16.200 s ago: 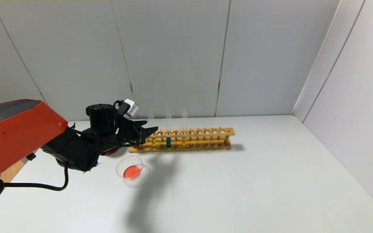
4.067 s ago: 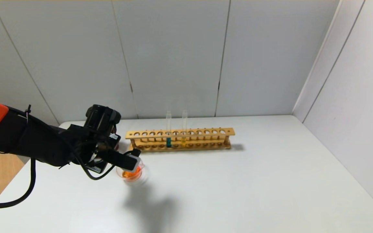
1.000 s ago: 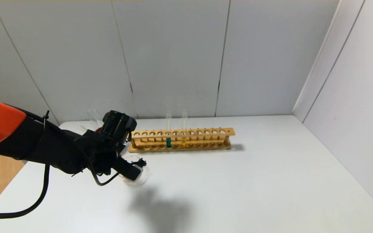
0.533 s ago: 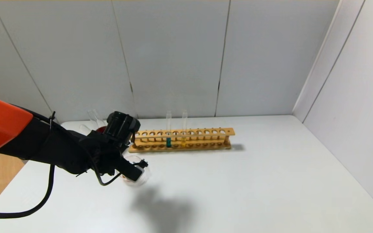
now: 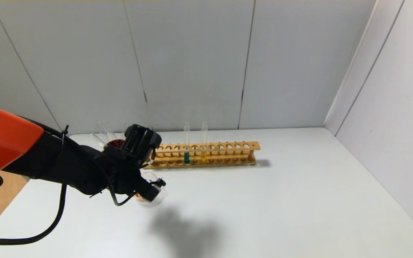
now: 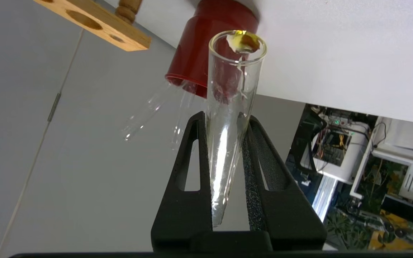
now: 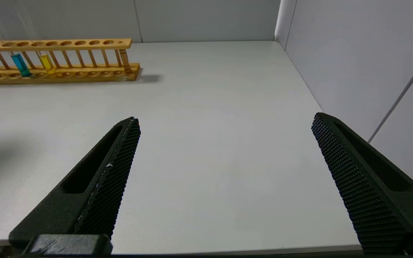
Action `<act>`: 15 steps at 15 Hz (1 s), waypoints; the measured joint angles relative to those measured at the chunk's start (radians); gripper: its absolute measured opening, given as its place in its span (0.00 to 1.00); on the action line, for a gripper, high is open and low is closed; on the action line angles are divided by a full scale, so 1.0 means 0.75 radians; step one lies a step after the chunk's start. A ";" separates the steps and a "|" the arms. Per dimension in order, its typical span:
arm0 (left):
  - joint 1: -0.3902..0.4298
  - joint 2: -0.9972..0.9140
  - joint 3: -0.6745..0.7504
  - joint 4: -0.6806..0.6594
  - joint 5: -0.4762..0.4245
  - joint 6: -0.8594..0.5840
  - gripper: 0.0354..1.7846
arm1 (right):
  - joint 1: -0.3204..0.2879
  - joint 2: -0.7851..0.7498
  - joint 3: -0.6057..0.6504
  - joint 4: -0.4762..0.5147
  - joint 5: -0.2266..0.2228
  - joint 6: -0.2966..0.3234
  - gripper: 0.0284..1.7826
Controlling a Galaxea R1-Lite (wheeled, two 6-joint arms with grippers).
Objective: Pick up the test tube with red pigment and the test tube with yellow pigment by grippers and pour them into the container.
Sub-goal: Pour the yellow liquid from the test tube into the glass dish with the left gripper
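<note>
The right gripper (image 7: pixel 224 179) sat near, wide open over the bare table (image 5: pixel 281 200). The left gripper (image 6: pixel 224 125) squeezed an emptied test tube (image 6: pixel 233 107) above the glass container (image 5: pixel 152 195). Farther back stood the red cup (image 6: pixel 206 46) and wooden rack (image 5: pixel 206 154).

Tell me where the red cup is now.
In the head view the red cup stands at the table's far left, beside the rack's left end, behind the left gripper.

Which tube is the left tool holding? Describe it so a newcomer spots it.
Start at the wooden rack by the back wall, then go to its left end. There the left tool is shut on the test tube with yellow pigment: nearly drained, unlike the racked tubes.
</note>
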 joint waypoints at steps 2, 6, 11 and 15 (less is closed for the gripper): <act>-0.009 0.001 0.004 0.000 0.023 0.000 0.16 | -0.001 0.000 0.000 0.000 -0.001 -0.001 0.98; -0.012 0.005 0.008 0.002 0.028 0.020 0.16 | 0.000 0.000 0.000 0.000 -0.001 0.000 0.98; -0.018 0.006 0.004 0.001 0.099 0.054 0.16 | 0.000 0.000 0.000 0.000 0.000 0.000 0.98; -0.037 0.004 0.007 0.002 0.108 0.064 0.16 | 0.000 0.000 0.000 0.000 0.000 0.000 0.98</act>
